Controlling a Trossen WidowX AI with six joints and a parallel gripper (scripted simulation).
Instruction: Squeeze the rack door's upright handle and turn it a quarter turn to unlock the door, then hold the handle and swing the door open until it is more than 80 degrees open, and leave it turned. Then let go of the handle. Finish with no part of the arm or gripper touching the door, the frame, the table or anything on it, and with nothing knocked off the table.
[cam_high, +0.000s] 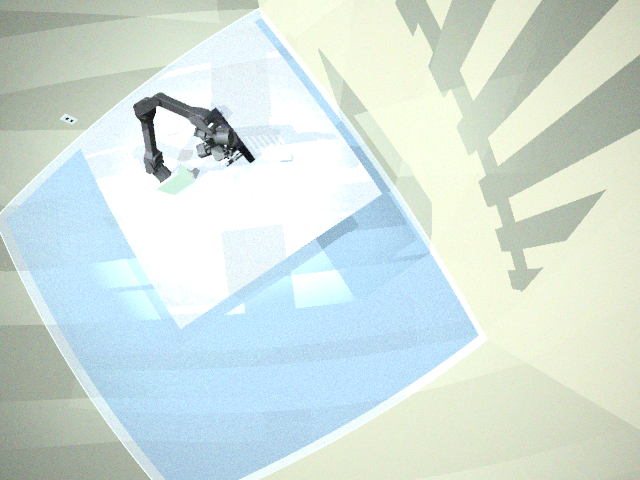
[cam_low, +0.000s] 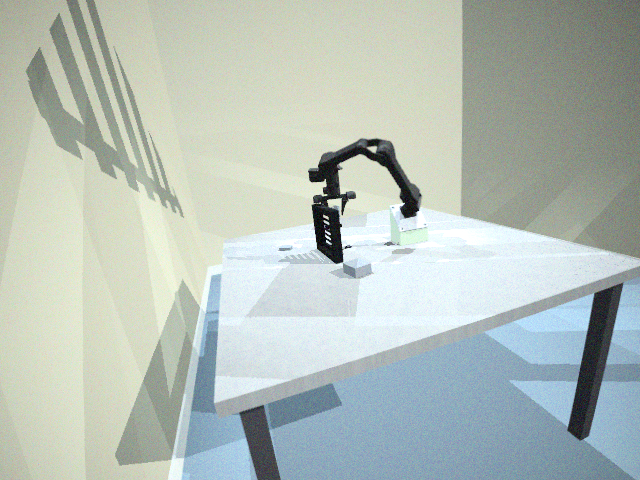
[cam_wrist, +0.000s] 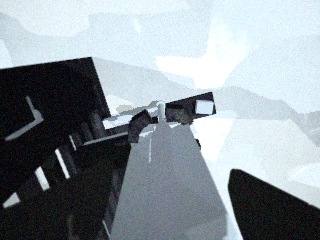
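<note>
Arm (cam_high: 175, 104) (cam_low: 399, 170), one, black, on one pale-green box (cam_high: 176, 181) (cam_low: 410, 237), one gripper (cam_high: 232, 159) (cam_low: 333, 209) (cam_wrist: 171, 174) with fingers spread, one slatted rack (cam_high: 242, 147) (cam_low: 336, 245) upright, one grey block (cam_low: 356, 269) near it.

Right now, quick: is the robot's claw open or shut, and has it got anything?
Gripper: open, fingers well apart, holding nothing.

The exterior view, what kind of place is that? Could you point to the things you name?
Probably a robotics test area in a plain room: a black robot arm (cam_high: 177, 104) (cam_low: 392, 162) on a green-sided block (cam_high: 175, 181) (cam_low: 410, 237), and a small slotted rack door (cam_low: 329, 244) on the table (cam_high: 248, 206) (cam_low: 413, 289).
</note>
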